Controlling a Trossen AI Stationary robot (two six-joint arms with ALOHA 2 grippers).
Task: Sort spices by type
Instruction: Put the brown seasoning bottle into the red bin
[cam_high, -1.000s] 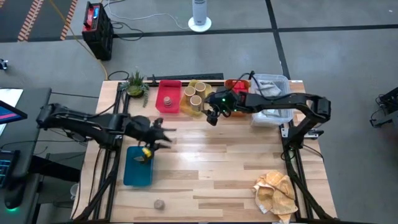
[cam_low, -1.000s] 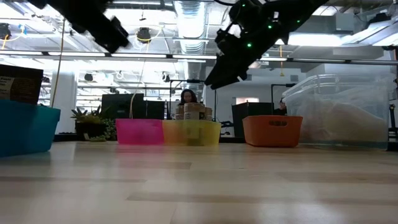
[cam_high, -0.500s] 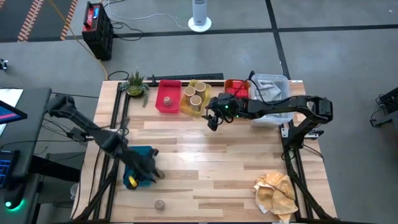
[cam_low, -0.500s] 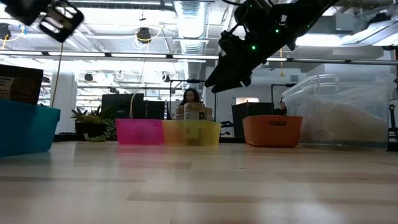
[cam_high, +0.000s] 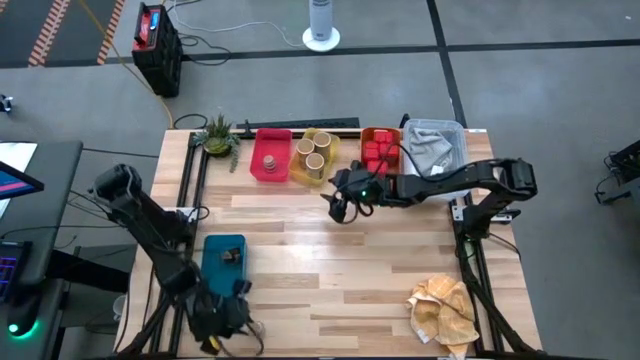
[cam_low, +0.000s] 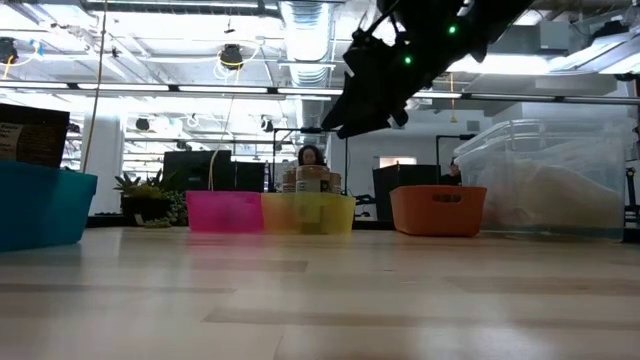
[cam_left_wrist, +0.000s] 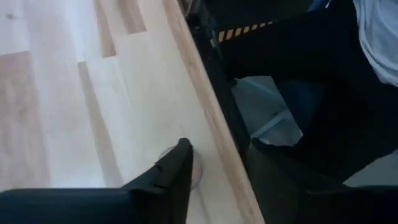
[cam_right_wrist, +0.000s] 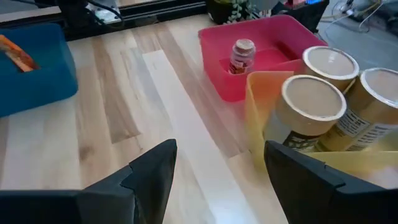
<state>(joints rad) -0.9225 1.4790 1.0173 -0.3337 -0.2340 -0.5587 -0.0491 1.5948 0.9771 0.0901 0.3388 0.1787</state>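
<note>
From above, the right gripper (cam_high: 337, 205) hangs over the pale wooden tabletop (cam_high: 340, 260) just in front of the yellow tray (cam_high: 318, 158), while the left gripper (cam_high: 215, 325) sits at the tabletop's near left corner, in front of the blue tray (cam_high: 222, 265).

The right wrist view adds detail: its fingers (cam_right_wrist: 149, 177) are spread apart and empty, the tan cylinders (cam_right_wrist: 314, 99) stand in the translucent yellow tray (cam_right_wrist: 261, 118) with flat paper-like tops and printed labels too small to read, and a small brownish glass jar (cam_right_wrist: 241, 56) with a pale lid stands upright in the pink tray (cam_right_wrist: 261, 37).

The high view shows the red tins (cam_high: 378, 152) packed in the orange tray (cam_high: 380, 133), a clear bin holding grey cloth (cam_high: 434, 148), a crumpled beige cloth (cam_high: 445, 308) and a small potted plant (cam_high: 217, 133).

The left wrist view shows one dark finger (cam_left_wrist: 177, 171) over a small round pale-topped object at the tabletop's edge; whether that gripper is spread or clenched I cannot tell.

The low view shows a person (cam_low: 311, 157) behind the trays.
</note>
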